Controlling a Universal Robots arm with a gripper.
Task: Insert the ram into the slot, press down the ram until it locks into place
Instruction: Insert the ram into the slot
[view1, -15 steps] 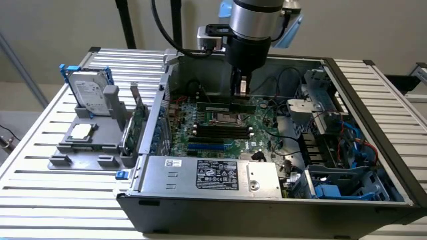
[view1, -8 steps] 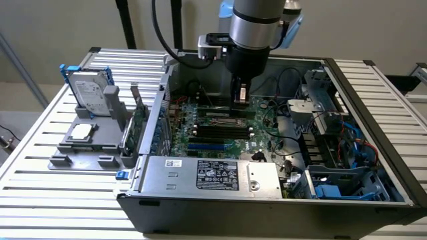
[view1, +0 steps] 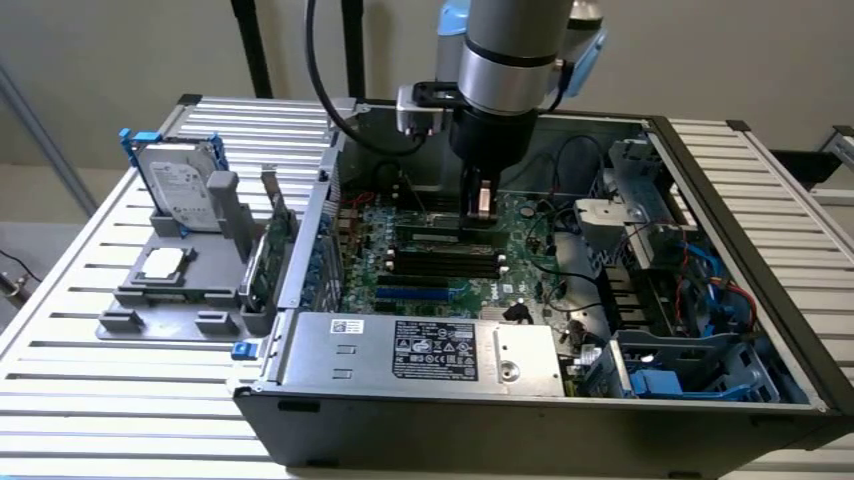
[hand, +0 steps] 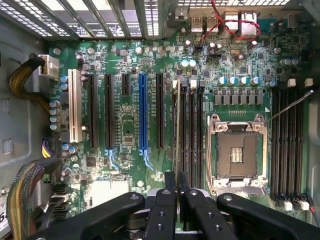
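Slatted bench (view1: 80, 300) carries an open computer case (view1: 534, 420). In the exterior view we see the tool (view1: 481, 205) lowered over the motherboard (view1: 441, 290). In the wrist view we see the ram (hand: 176, 125) edge-on, held above the slots near the processor socket (hand: 235, 150). The tool's fingers (hand: 170, 182) are drawn together at its end.

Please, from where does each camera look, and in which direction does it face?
Exterior view: sits off the arm, high beside the open computer case on the table, looking down into it; shows the arm and gripper.
Wrist view: rides on the wrist, looking down at the motherboard; shows the gripper shut on the ram.
Shared: the gripper, the motherboard and its black slots.
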